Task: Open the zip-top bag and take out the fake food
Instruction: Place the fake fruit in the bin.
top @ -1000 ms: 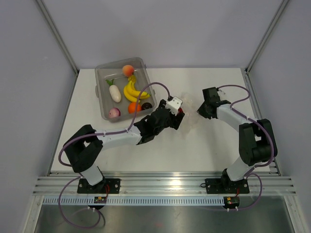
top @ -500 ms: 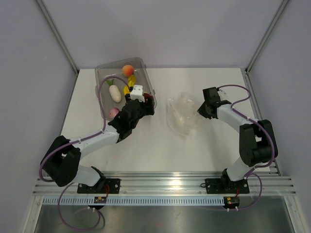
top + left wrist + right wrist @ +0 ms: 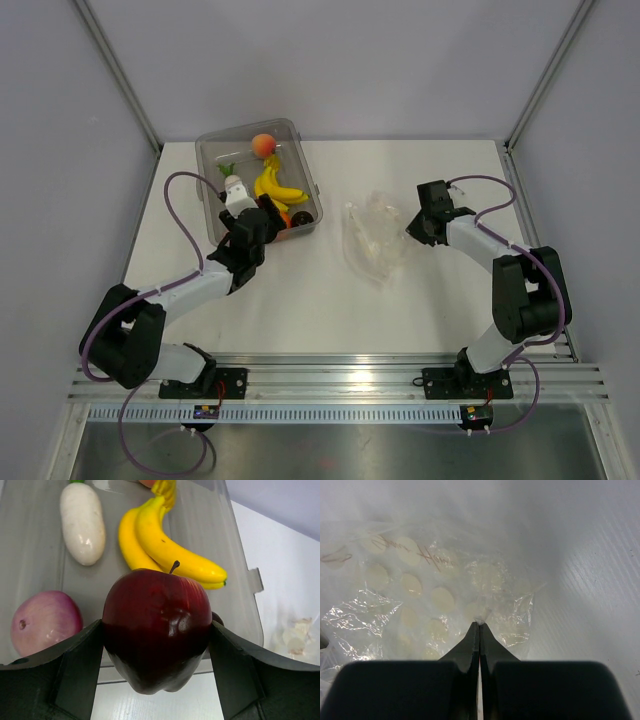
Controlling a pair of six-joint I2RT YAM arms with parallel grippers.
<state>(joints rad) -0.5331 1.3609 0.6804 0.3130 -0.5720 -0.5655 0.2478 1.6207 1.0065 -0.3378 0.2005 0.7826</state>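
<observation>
Where the two arms reach out from the near edge, one white surface (image 3: 440, 300) carries everything. One clear-grey tub (image 3: 245, 130) comes next in size. It lies under and beyond the left tool (image 3: 266, 212), whose tips hang over the tub's near rim. One zip-top bag (image 3: 372, 240), crumpled clear film with pale round spots and scrawled writing, lies on the surface straight ahead of the right tool (image 3: 412, 230), well apart from the tub and from the left tool. The right tool's fingers are pressed together, and their tips meet on a pucker at the bag's edge, pinching the film.

The fake food counts seven pieces, one of each kind. The yellow banana bunch (image 3: 165, 550) lies in the tub just beyond the left tool. The white radish (image 3: 82, 522) lies beyond and to that tool's left. The dark red apple (image 3: 157, 610) sits stem up between the left tool's fingers, which are spread wide with one against each side of it. It blocks much of the wrist view of the tub's near rim. A purple-pink round piece (image 3: 45, 622) rests in the tub just beside the left finger. The peach (image 3: 263, 144) sits at the tub's far end, farthest from the tool. The orange (image 3: 285, 220) and a dark round piece (image 3: 301, 214) lie close on the tool's right, the orange largely hidden by it.
</observation>
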